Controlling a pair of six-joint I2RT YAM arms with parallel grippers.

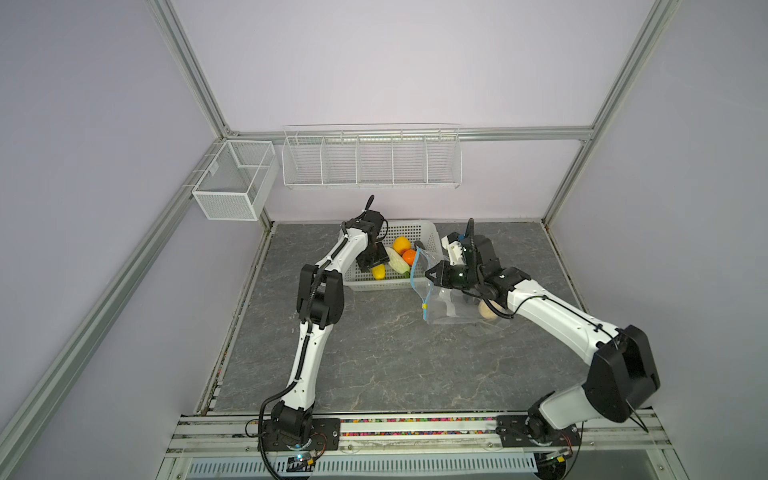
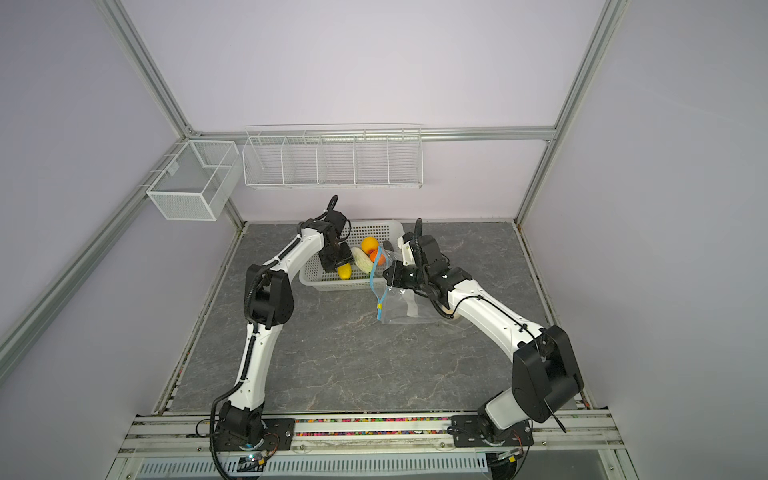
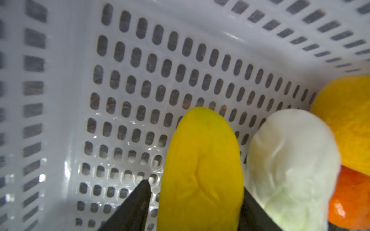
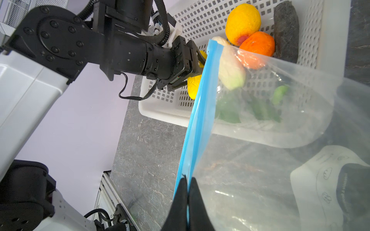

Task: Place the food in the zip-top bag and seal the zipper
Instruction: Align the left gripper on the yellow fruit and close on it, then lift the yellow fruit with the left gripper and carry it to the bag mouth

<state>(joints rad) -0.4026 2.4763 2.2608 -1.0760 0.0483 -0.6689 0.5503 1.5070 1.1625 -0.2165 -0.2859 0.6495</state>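
Of the left gripper (image 3: 195,186) the left wrist view gives us only the tips of the jaws. The picture's edge cuts off the rest, along with one end of the yellow piece (image 3: 200,170) and most of the orange piece (image 3: 353,200). In a top view the right arm (image 1: 540,307) covers most of the beige piece (image 1: 487,312) inside the zip-top bag (image 1: 446,309). Through the bag's plastic, in the right wrist view, we see the leafy green pieces (image 4: 260,110) only as blurs, and the zipper (image 4: 200,108) hides part of the yellow piece.

Lab test cell: aluminium frame (image 1: 192,70), plain lilac walls (image 1: 395,62), wire racks (image 1: 371,164)
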